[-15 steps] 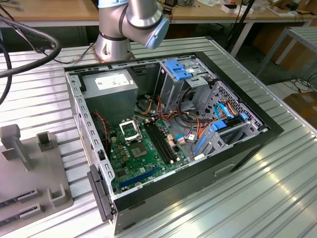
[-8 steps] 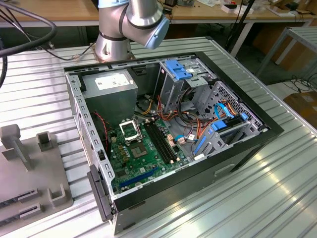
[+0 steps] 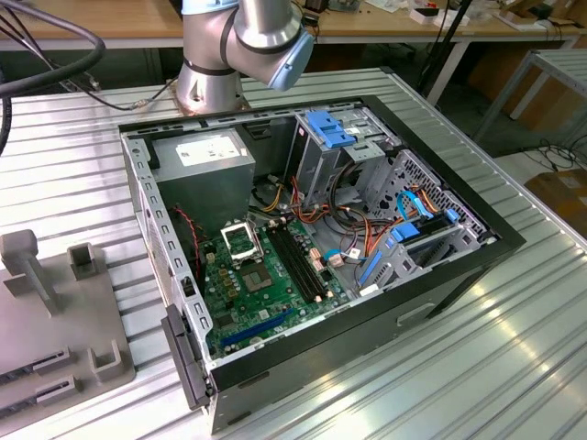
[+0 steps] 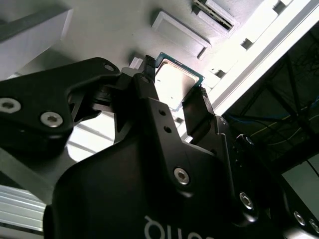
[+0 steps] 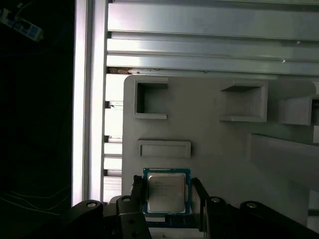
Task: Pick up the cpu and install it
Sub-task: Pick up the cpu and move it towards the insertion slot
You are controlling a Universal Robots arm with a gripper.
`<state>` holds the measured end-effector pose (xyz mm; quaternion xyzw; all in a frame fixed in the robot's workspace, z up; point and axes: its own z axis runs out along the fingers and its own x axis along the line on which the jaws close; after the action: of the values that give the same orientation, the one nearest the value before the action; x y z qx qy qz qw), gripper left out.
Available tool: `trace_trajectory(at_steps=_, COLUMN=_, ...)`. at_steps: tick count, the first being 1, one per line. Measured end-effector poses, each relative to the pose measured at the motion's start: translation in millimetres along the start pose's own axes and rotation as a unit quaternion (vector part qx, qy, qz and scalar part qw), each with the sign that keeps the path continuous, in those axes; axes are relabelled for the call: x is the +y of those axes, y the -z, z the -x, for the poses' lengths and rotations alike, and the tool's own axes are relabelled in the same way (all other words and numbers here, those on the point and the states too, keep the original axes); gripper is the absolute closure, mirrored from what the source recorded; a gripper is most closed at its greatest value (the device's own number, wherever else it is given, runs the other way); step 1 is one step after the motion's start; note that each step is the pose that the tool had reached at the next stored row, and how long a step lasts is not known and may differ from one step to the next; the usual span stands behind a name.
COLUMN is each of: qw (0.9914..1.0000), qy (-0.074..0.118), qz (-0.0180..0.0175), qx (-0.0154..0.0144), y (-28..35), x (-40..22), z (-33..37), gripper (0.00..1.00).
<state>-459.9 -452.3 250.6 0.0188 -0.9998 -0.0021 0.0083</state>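
While pinching cpu point(image 5: 166, 191) by opposite edges between closed fingers point(image 5: 138, 188), over grey tray point(image 5: 219, 169): keep chip level, squeeze light, steer clear of ribs point(image 5: 279, 147). Socket point(image 3: 240, 240) well apart, inside case point(image 3: 431, 284).

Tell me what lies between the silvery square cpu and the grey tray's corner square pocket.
In the first wrist view, one shallow oblong slot in the flat grey tray lies between the cpu and the square pocket.
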Motion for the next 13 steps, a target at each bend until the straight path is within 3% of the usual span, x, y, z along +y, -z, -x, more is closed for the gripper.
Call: trace_trajectory(at_steps=13, qw=1.00000, qy=0.000, qz=0.0000, qx=0.0001, y=3.4, x=0.0, z=-0.1, gripper=0.52)
